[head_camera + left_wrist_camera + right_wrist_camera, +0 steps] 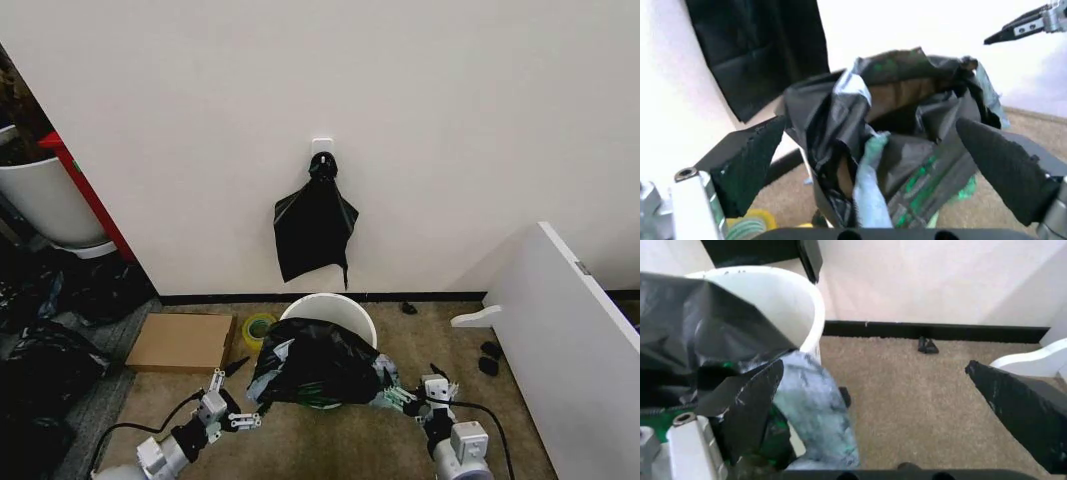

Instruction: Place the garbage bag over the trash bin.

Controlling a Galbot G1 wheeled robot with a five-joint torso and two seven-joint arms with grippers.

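From the head cam, the trash bin (335, 312) sits on the carpet right below the black bag hanging off the wall hook (322, 152). The garbage bag (315, 370) is bunched up over the near part of the bin's rim, draped down the front, and the far half of the opening is bare white.

My left gripper (240, 412) is at about 8 o'clock from the bin, fingers spread, right by the bag's left edge but not pinching it as far as I can see. My right gripper (408, 397) is at about 4 o'clock, also spread; one finger (750, 402) is up against the plastic at the bag's stretched pale corner.

There's a cardboard box (182, 341) and a yellow tape roll (258, 328) off at 9 o'clock.
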